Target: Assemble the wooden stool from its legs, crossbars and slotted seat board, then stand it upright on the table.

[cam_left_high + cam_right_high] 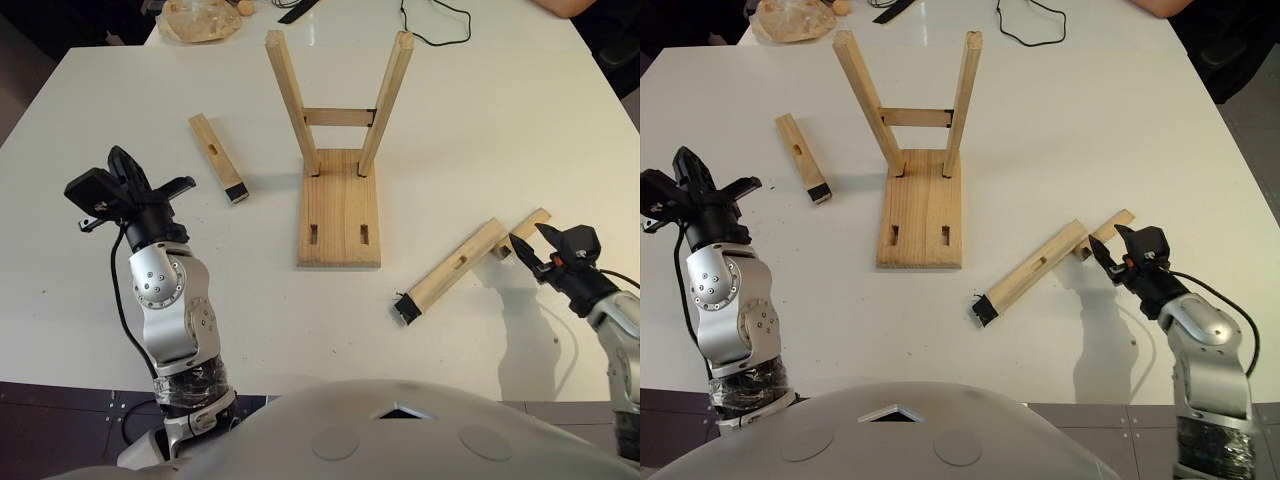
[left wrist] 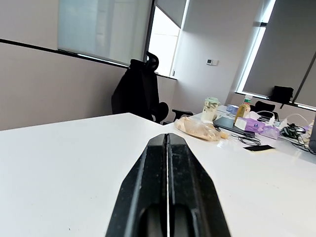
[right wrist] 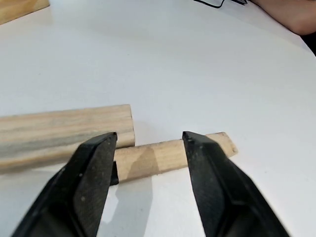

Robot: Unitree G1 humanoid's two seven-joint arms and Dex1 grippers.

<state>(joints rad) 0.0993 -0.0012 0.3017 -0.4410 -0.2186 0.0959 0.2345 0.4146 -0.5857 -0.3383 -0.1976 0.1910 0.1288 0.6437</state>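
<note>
While the seat board [image 1: 338, 215] lay flat at the middle of the white table [image 1: 500, 120], 2 legs stood in its far slots. The left upright leg [image 1: 292, 100] and the right upright leg [image 1: 386, 100] leaned apart toward their tops and were joined by a fitted crossbar [image 1: 338, 116]. A black-tipped loose leg [image 1: 218, 158] lay at 10 o'clock from the board, well apart from it. A second loose leg [image 1: 450, 270] lay at 4 o'clock, and a loose crossbar [image 3: 212, 145] lay just beside its far end. The right gripper [image 3: 149, 137] hung over that crossbar with its jaws released, both fingers spaced along its length. The left gripper [image 2: 168, 138] hovered above the table at 9 o'clock, jaws clenched on nothing. A plastic bag [image 1: 200, 20] sat at the far edge, at 11 o'clock.
</note>
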